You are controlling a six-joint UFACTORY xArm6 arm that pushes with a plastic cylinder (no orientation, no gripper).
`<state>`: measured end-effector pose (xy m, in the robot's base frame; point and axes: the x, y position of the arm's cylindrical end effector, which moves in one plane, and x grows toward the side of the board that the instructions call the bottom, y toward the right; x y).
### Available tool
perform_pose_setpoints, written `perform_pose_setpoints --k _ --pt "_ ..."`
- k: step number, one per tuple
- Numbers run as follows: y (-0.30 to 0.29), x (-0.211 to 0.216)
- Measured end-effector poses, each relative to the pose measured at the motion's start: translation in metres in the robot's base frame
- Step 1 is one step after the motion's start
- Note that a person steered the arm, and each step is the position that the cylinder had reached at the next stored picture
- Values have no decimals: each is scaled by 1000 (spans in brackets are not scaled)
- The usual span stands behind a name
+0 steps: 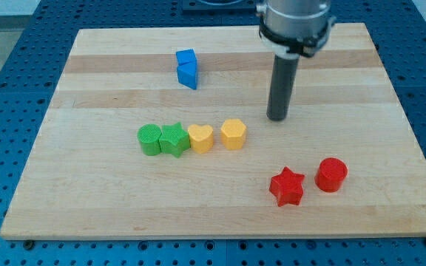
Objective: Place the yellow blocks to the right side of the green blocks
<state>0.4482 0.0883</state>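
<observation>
A green round block and a green star block sit side by side left of the board's middle. A yellow heart block touches the green star's right side. A yellow hexagon block stands a little further right, with a small gap. My tip rests on the board to the upper right of the yellow hexagon, clear of all blocks.
Two blue blocks sit close together near the view's top. A red star block and a red round block lie at the lower right. The wooden board ends at a blue perforated table.
</observation>
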Motion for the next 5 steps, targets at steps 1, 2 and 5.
perform_pose_setpoints --k 1,2,5 --pt "0 12" --pt "-15 14" --pt "-58 25"
